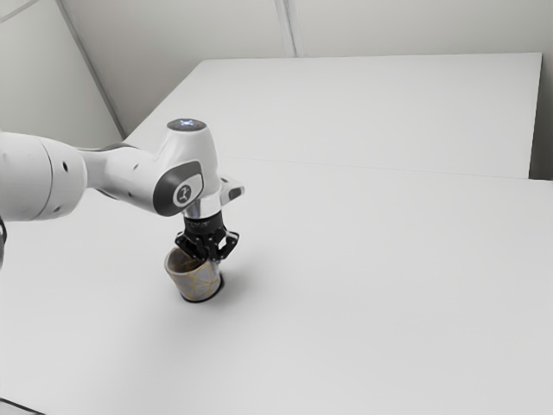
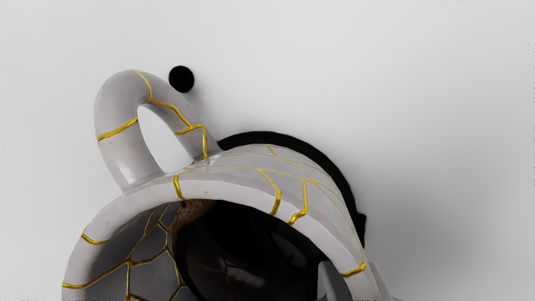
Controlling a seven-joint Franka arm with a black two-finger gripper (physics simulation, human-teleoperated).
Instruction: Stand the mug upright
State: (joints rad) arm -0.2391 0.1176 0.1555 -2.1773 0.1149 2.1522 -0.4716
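The rim (image 2: 232, 191) of the mug (image 1: 200, 281) lies nearest the wrist camera, a thick glazed edge with gold veins running over it. The mug is on the table (image 1: 363, 285), under the arm's hand, mouth up and foot down. From this steep angle it may be leaning a little toward the exterior view's left, and I can't be sure the foot sits quite flat. The gripper (image 1: 207, 258) is closed on the mug's wall: one finger (image 2: 332, 280) reaches down inside the mouth, the other (image 2: 379, 280) presses from outside, with the wall pinched between them. The handle (image 2: 115, 100) stands out from the side, well apart from that pinch and free of the fingers. It looks like glazed pottery, so I'd expect it to be stiff, fairly heavy for its size, smooth enough to slip, and likely to chip if knocked on the table. The wall is a sound place to hold it, since it gives two faces to squeeze and keeps the handle out of the way. But the hold is at one side, so the weight could make the mug swing or pivot about the fingertips; a firm, even squeeze and slow movement would suit it, without prying at the rim.
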